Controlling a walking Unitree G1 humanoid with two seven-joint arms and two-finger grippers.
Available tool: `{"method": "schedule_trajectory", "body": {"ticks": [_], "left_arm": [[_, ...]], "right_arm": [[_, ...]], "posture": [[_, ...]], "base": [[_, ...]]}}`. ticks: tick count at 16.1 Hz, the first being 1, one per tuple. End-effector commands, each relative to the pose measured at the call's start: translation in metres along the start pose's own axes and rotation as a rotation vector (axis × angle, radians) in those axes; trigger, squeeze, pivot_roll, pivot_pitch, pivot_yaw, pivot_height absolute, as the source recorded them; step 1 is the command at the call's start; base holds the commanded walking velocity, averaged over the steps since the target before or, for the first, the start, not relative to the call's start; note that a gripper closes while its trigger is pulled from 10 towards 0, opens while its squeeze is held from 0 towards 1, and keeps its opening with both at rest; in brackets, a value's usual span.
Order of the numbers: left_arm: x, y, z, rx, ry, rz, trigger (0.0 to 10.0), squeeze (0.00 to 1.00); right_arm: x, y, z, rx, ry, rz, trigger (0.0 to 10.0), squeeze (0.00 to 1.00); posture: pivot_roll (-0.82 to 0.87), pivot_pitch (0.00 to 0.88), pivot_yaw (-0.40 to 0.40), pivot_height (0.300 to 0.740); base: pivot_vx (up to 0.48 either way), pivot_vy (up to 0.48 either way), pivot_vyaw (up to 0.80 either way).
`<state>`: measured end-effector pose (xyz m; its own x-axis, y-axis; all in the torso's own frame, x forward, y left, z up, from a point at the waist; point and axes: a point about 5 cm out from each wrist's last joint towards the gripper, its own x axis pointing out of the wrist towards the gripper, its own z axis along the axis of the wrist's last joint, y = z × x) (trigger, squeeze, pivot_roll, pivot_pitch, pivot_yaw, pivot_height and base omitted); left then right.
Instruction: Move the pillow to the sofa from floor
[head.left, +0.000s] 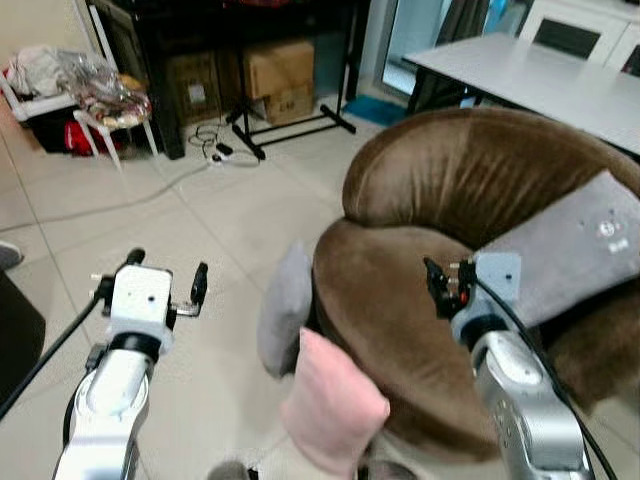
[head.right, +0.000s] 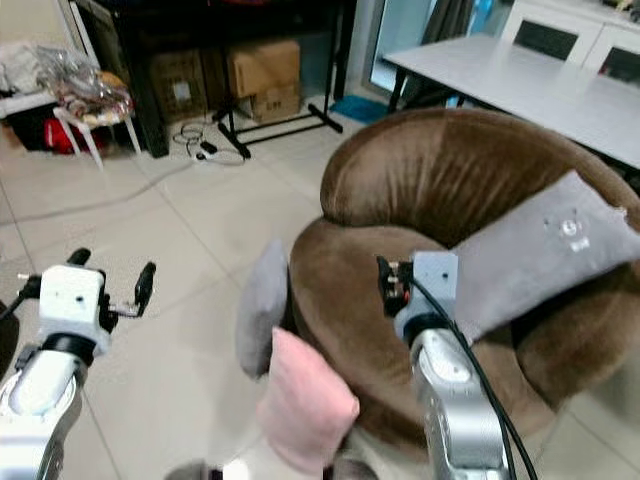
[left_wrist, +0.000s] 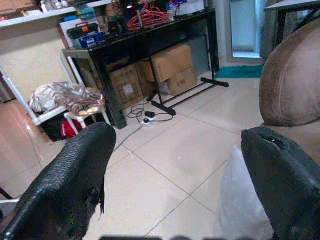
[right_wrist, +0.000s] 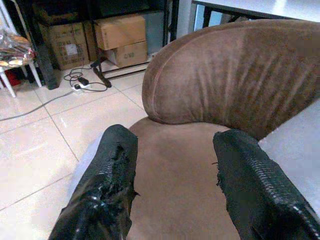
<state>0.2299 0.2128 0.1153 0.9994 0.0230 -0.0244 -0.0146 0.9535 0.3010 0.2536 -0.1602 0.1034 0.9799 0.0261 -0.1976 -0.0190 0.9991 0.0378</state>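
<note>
At the far left a white chair (head.left: 95, 125) stood heaped with crumpled fabric and plastic, beside a black shelf unit (head.left: 240, 20) with cardboard boxes (head.left: 280, 78) under it and cables on the pale glossy floor tiles (head.left: 200, 230).

The left gripper (head.left: 166, 285) hovered over bare floor at the near left, its two black, rough-textured fingers (left_wrist: 75, 185) spread wide and holding nothing.

Right of it, at the sofa's near-left edge, two pillows stood on the floor. The grey pillow (head.left: 285, 308) was a flat, soft lens shape standing on edge, its long axis nearly upright, its broad face leaning against the sofa's front. Just nearer and touching it, the pink pillow (head.left: 330, 405) was plump, squarish and smooth, tilted with one corner pointing up and to the left, also propped against the sofa base.

The sofa (head.left: 480, 190) was a round tub shape in brown, velvety suede-like cloth with a curved, padded back.

The right gripper (head.left: 447, 287) hung above the seat cushion, its worn black fingers (right_wrist: 107, 185) parted and empty.

To its right a long grey rectangular cushion (head.left: 575, 250), of matte woven cloth with a small round mark, lay slanted across the seat and right arm, its far-right end raised. Behind the sofa stood a white table (head.left: 540, 80).
</note>
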Motion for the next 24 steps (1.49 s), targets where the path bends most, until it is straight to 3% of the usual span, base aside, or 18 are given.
{"method": "schedule_trajectory", "body": {"ticks": [1, 5, 12, 24], "left_arm": [[0.0009, -0.0029, -0.0003, 0.0, 0.001, -0.006, 10.0, 0.0], [0.0004, -0.0028, 0.0003, -0.006, -0.005, -0.001, 10.0, 0.0], [-0.0002, -0.0038, 0.0033, -0.053, -0.019, -0.016, 10.0, 0.0], [-0.0001, -0.005, 0.0037, -0.067, -0.021, -0.019, 10.0, 0.0]], "right_arm": [[-0.0005, -0.0017, 0.0024, 0.003, -0.013, -0.012, 10.0, 0.0], [-0.0001, 0.0009, 0.0022, -0.004, -0.013, -0.004, 10.0, 0.0], [-0.0001, 0.0022, 0.0016, -0.019, -0.013, 0.007, 10.0, 0.0], [0.0015, 0.0035, 0.0012, -0.026, -0.007, 0.017, 10.0, 0.0]], "posture": [[-0.03, 0.0, -0.048, 0.636], [-0.03, 0.0, -0.049, 0.601], [-0.03, 0.0, -0.05, 0.601], [-0.03, 0.0, -0.056, 0.601]], "base": [[0.0, 0.0, 0.0], [0.0, 0.0, 0.0], [0.0, 0.0, 0.0], [0.27, 0.0, 0.0]]}}
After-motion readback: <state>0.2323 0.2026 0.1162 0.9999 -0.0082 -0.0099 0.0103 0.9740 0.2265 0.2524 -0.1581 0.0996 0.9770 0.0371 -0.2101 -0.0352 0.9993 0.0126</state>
